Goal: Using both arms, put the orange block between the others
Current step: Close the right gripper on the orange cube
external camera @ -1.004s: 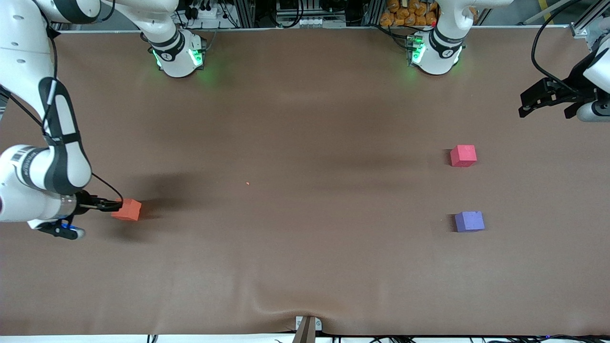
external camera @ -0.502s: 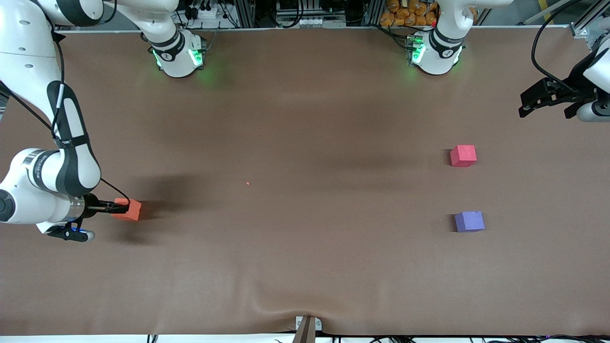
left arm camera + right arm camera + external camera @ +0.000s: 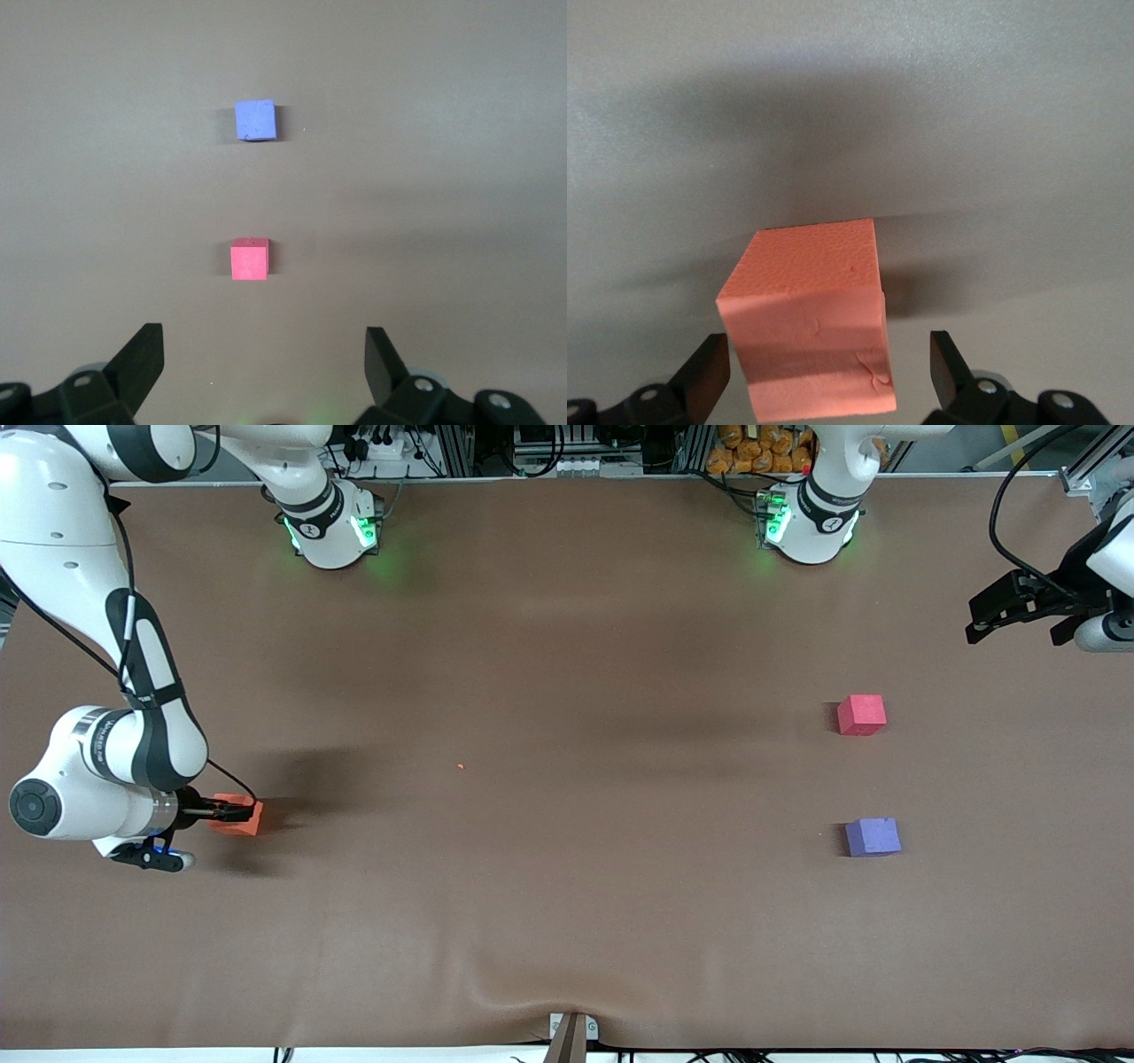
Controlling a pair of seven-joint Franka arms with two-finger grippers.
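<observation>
The orange block (image 3: 241, 820) lies on the brown table near the right arm's end. My right gripper (image 3: 237, 811) is a little above the table, open, with one finger on either side of the block. In the right wrist view the orange block (image 3: 811, 319) stands between the fingertips (image 3: 709, 372) with a gap on each side. The pinkish-red cube (image 3: 861, 715) and the purple-blue cube (image 3: 873, 837) sit apart near the left arm's end, the purple one nearer the front camera. My left gripper (image 3: 997, 618) waits open and empty above that end, looking down on the pinkish-red cube (image 3: 250, 259) and the purple cube (image 3: 255, 119).
The two green-lit arm bases (image 3: 330, 527) (image 3: 808, 522) stand along the table's back edge. A tiny orange speck (image 3: 460, 766) lies mid-table. The brown cover has a wrinkle (image 3: 523, 996) by a small bracket (image 3: 571, 1032) at the front edge.
The right arm has lowered its gripper toward the orange block. The block and the left arm have stayed put.
</observation>
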